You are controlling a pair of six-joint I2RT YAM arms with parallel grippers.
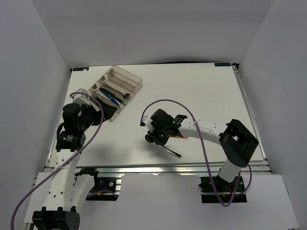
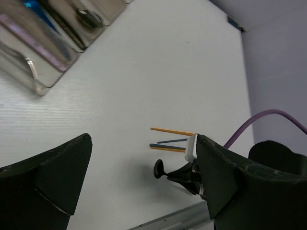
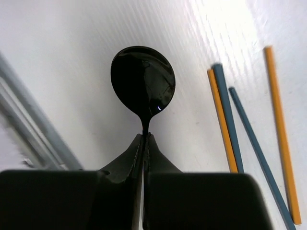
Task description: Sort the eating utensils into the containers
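Observation:
My right gripper (image 1: 153, 138) is shut on the neck of a black spoon (image 3: 143, 79), just below its round bowl, and holds it low over the white table, in the right wrist view (image 3: 144, 137) too. Several thin orange and dark blue chopsticks (image 3: 225, 120) lie on the table just right of the spoon; they also show in the left wrist view (image 2: 168, 139). The clear organizer tray (image 1: 136, 81) stands at the back left, with a blue utensil (image 1: 109, 97) and dark pieces inside. My left gripper (image 2: 144, 158) is open and empty beside the tray's near end (image 2: 36, 79).
The table's front metal rail (image 3: 29, 120) runs close in front of the spoon. A purple cable (image 1: 163, 101) arcs over the right arm. White walls close in the table on the left, back and right.

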